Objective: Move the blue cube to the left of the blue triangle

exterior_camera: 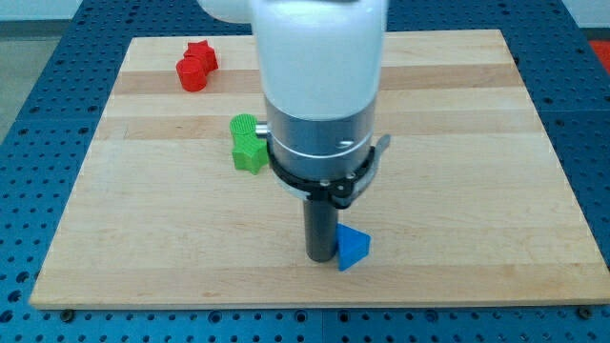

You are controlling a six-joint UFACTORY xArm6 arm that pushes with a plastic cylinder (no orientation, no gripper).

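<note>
Across the single camera view, a pale wooden board with visible lengthwise grain bands lay on a blue perforated base whose regular holes showed on the view's left, right and bottom margins. Board surface appeared clean and matt, with a slightly darker strip running near the view's top edge. The arm's white housing and grey metal collar filled the upper centre of the view and hid part of the board behind them. Below the collar the dark rod descended to the board, and my tip stood low in the view, just right of centre. No jaws existed on this rig, so no open or closed state applied. The blue triangle, a solid saturated blue wedge with one lit face and one shaded face, sat at the tip's right in the view, touching or very nearly touching the rod; contact could not be confirmed. The blue cube could not be located; whether the arm hid it could not be told. A green block, shape irregular, lay just left of the collar, partly overlapped by it. A red block, star-like in outline, lay well apart near the board's top left corner.
</note>
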